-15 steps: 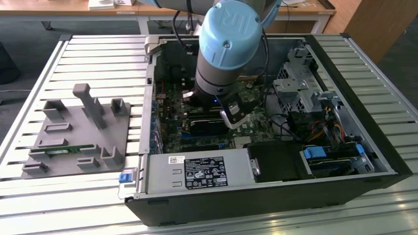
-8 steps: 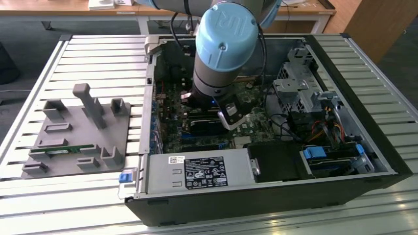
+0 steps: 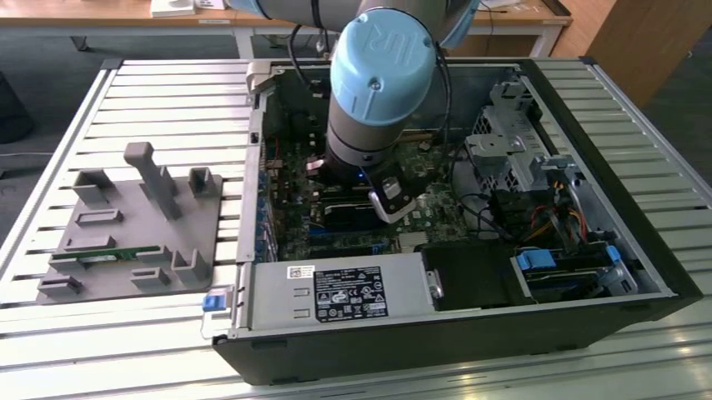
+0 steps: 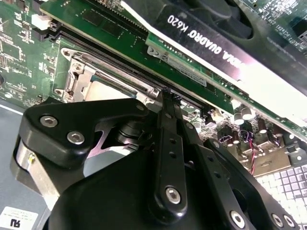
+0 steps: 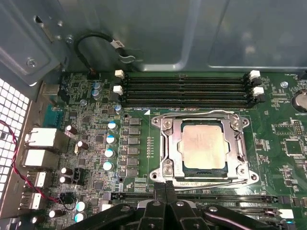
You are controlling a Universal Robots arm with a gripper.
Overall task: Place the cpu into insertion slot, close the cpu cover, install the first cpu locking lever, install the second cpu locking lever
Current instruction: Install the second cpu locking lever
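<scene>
Pale tan square cpu (image 5: 204, 146) lies seated in the silver-rimmed insertion slot (image 5: 165, 149) on the green circuit board (image 5: 139, 100), with the thin silver cpu cover (image 5: 238, 146) closed flat around it. Just near the socket's edge, the black gripper (image 5: 165, 184) has its jaws pressed together, holding nothing.

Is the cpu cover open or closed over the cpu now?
Closed. In the first wrist view the cpu cover lies flat on the insertion slot, framing the cpu in its window.
</scene>
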